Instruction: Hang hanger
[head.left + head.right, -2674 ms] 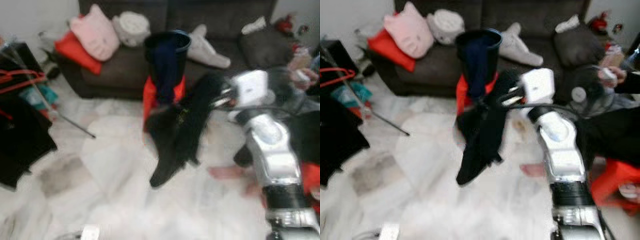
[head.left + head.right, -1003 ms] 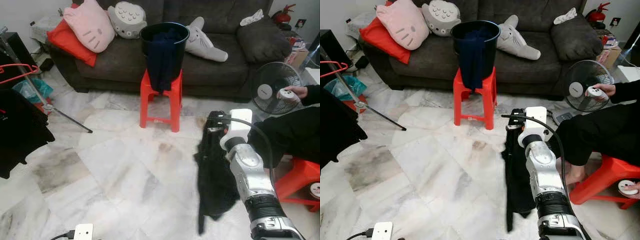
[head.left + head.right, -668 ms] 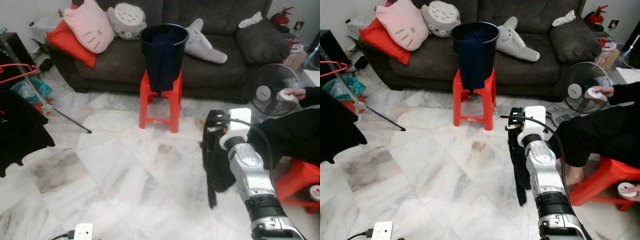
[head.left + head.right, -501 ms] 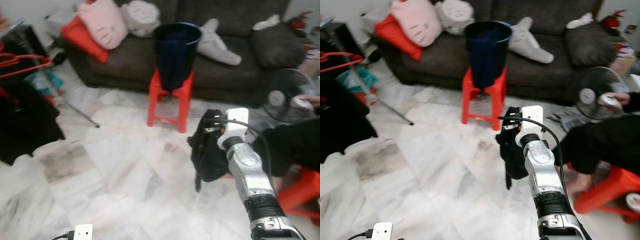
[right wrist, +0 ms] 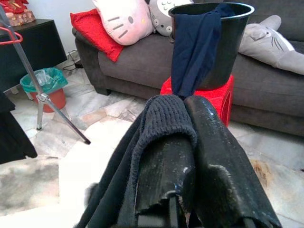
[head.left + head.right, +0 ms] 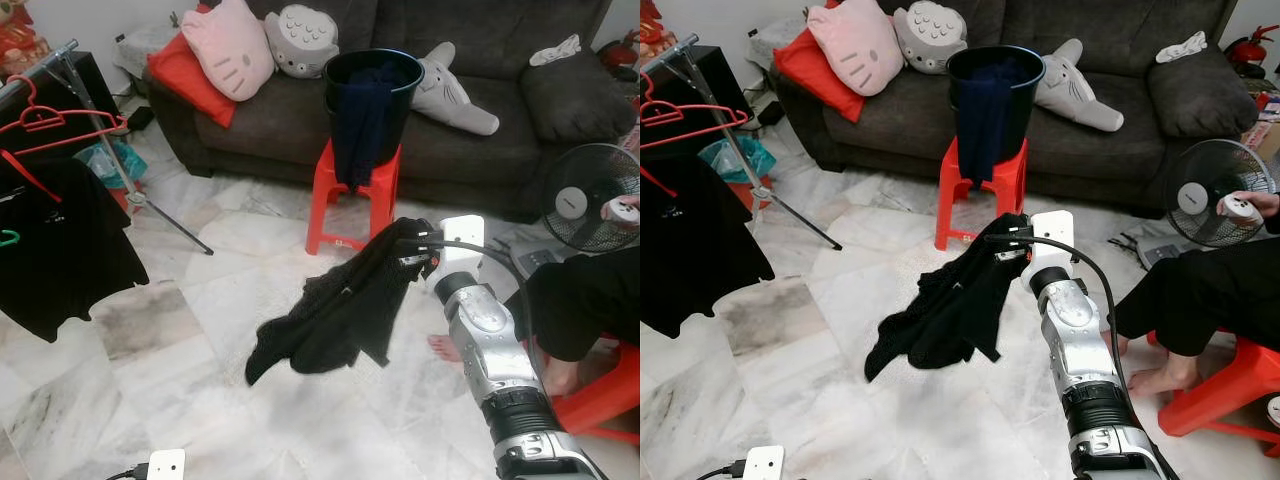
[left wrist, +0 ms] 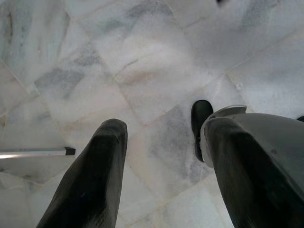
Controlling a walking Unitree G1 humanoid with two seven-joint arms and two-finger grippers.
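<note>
One black sweater [image 6: 335, 315] hangs in midair from our right gripper [image 5: 190, 142] — fingers clamped tight on its knit — above the marble floor [image 6: 220, 290], well apart from the red hangers [image 6: 55, 125] on the rack [image 6: 95, 135]; our left gripper [image 7: 161, 156] hangs spread, holding nothing.

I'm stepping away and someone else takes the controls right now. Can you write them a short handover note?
Right pincer: shut on the black garment, held out in the air over the marble floor.
Left pincer: open, hanging idle, pointing at the floor.
Clothes rack stands at the robot's left, with red hangers and a black shirt on it.
Done: garment is gripped and lifted.
Left: carry it to the rack and hang it. I can't tell whether a hanger is inside the garment.
</note>
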